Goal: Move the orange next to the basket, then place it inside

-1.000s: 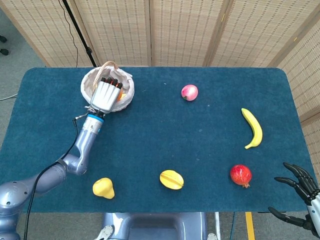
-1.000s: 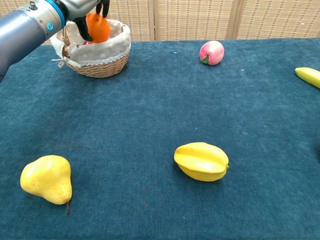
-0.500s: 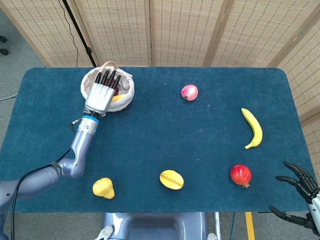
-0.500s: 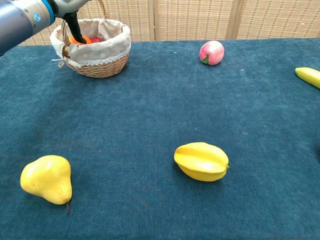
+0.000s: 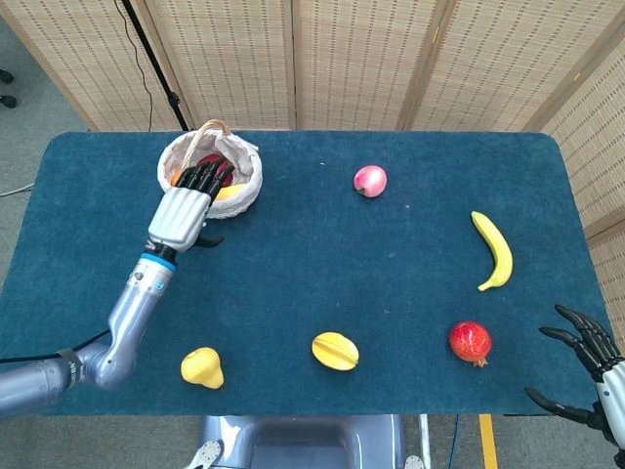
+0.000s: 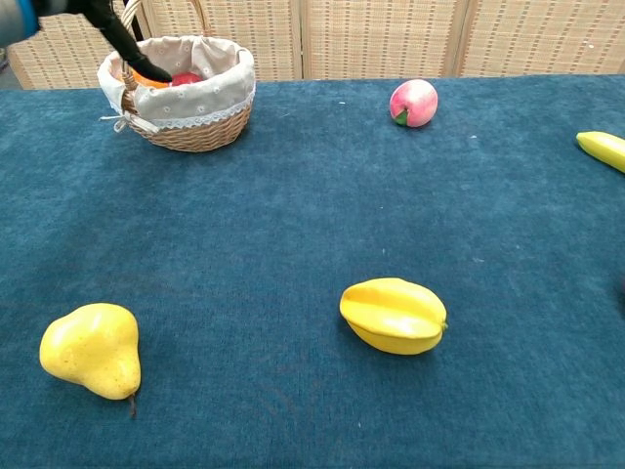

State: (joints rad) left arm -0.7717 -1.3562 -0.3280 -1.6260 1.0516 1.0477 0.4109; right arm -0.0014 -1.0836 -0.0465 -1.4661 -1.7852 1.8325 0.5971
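Note:
The orange [image 6: 149,75] lies inside the white-lined wicker basket [image 6: 195,107] at the table's far left, beside a red fruit [image 6: 186,78]. In the head view my left hand [image 5: 182,211] hovers over the basket's [image 5: 248,161] near rim, dark fingers stretched toward the inside and holding nothing. They hide most of the orange there. The chest view catches only one dark finger [image 6: 115,29] at the top left corner. My right hand [image 5: 590,363] hangs off the table's near right corner, fingers spread and empty.
A peach [image 5: 370,181] sits at the far middle and a banana [image 5: 494,251] on the right. Along the near side lie a pomegranate [image 5: 471,342], a yellow starfruit [image 5: 335,351] and a yellow pear [image 5: 201,367].
My left hand let the orange fall into the basket and drew back toward the near left. The right hand barely shifted.

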